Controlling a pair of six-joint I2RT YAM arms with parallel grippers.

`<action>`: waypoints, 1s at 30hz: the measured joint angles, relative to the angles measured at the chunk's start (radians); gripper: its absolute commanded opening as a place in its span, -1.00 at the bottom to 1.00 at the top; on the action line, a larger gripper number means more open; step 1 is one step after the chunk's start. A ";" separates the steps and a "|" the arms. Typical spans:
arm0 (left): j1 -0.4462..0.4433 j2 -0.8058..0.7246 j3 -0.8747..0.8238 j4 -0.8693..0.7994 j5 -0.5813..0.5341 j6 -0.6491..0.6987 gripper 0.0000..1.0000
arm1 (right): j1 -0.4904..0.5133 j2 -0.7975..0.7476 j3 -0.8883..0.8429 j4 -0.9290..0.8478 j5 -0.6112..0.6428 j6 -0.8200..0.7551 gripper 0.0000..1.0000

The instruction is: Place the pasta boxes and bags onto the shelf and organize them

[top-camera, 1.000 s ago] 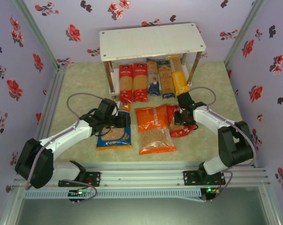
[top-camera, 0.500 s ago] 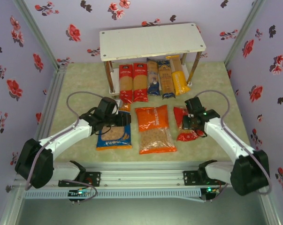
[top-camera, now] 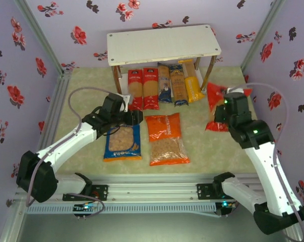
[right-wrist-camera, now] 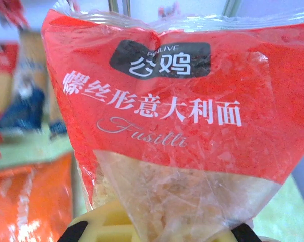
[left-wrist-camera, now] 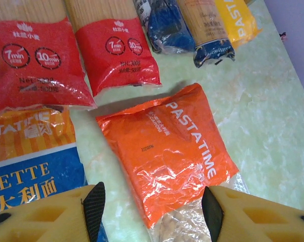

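Bags: the red bag (right-wrist-camera: pixel 167 101) hangs clamped in the right pincer (top-camera: pixel 226 112), lifted just right of the shelf (top-camera: pixel 162 45). The orange bag (top-camera: pixel 164 138) and blue bag (top-camera: pixel 122 143) lie flat on the pale green marbled tabletop (top-camera: pixel 207 146), with the left pincer (left-wrist-camera: pixel 153 209) spread apart above them. Five spaghetti packs (top-camera: pixel 162 85) lie side by side under the shelf's top board. Lilac flowered walls (top-camera: pixel 15 50) enclose all.

Bright, diffuse light filling every view, soft shadow lying along the upper edge of the orange bag (left-wrist-camera: pixel 167 151), glare glinting off its plastic, left side behind the red bag (right-wrist-camera: pixel 162 101) blurring.
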 measured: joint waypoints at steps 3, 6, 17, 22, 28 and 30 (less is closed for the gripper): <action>0.005 0.000 0.012 -0.007 0.000 0.005 0.15 | 0.000 0.092 0.143 0.069 0.024 -0.056 -1.00; 0.007 0.000 0.014 -0.017 0.000 0.009 0.15 | -0.009 0.229 0.290 0.147 0.027 -0.100 -1.00; 0.038 -0.001 0.014 -0.043 0.000 0.019 0.15 | -0.036 0.687 0.665 0.291 -0.071 -0.171 -1.00; 0.047 -0.001 0.014 -0.043 0.000 0.019 0.15 | -0.037 0.829 0.833 0.292 -0.109 -0.199 -1.00; 0.057 -0.001 0.014 -0.043 0.000 0.019 0.15 | -0.042 0.928 0.953 0.291 -0.116 -0.226 -1.00; 0.060 -0.001 0.014 -0.043 0.000 0.019 0.15 | -0.045 0.959 0.983 0.291 -0.115 -0.235 -1.00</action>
